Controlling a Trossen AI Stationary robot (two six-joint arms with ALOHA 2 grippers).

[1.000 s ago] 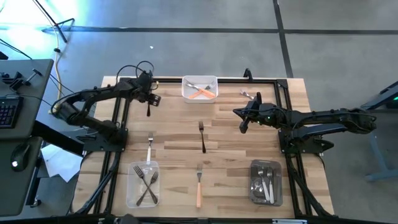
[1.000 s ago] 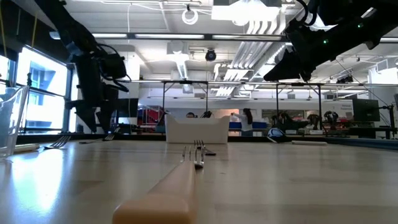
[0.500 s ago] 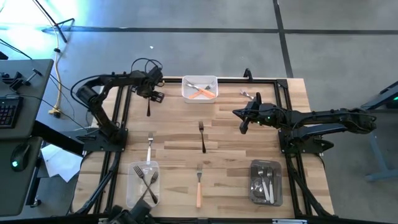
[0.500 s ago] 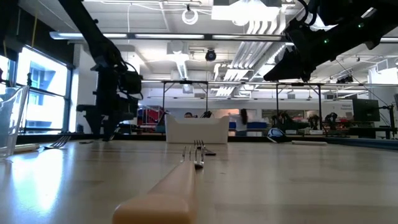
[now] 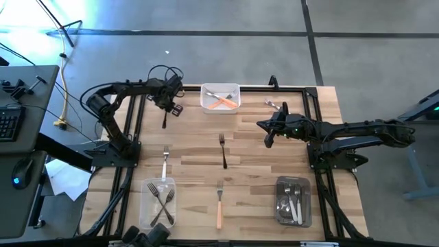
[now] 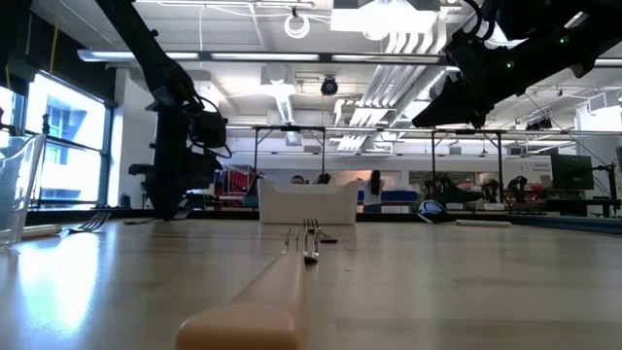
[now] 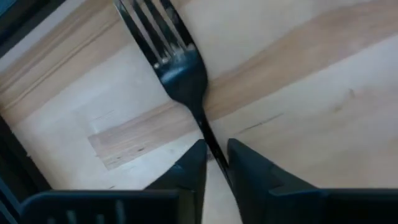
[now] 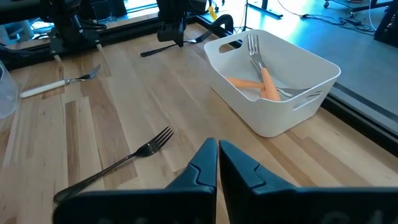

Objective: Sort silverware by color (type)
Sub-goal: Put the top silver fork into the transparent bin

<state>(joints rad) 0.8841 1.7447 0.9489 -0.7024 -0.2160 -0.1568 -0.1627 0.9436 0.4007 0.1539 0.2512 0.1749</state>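
Note:
A dark fork (image 7: pixel 177 65) lies on the wooden table near its far left corner, and my left gripper (image 7: pixel 214 158) is closing on it (image 5: pixel 164 120). My right gripper (image 5: pixel 267 139) hovers shut and holds nothing, right of the table's middle. Loose on the table are another dark fork (image 5: pixel 223 151) in the middle, a white-handled fork (image 5: pixel 165 163) to its left, and an orange-handled fork (image 5: pixel 219 209) near the front edge. My left gripper has the dark fork's thin handle just behind the head (image 7: pixel 208 134) between its two fingers. The fingers come from above, pointing down, and lie across the handle. The fork lies flat on the table, its head toward the far edge.
A white tray (image 5: pixel 206 103) with orange-handled forks stands at the far edge. A clear tray (image 5: pixel 145 206) with forks is near left, and a dark tray (image 5: pixel 280 206) with forks near right. A small metal piece (image 5: pixel 273 104) lies far right. Black frame rails run along the table's edges.
My left gripper has gone a little toward the table's right edge and down onto the dark fork, while its arm has swung toward the far edge. The fork has stayed in place.

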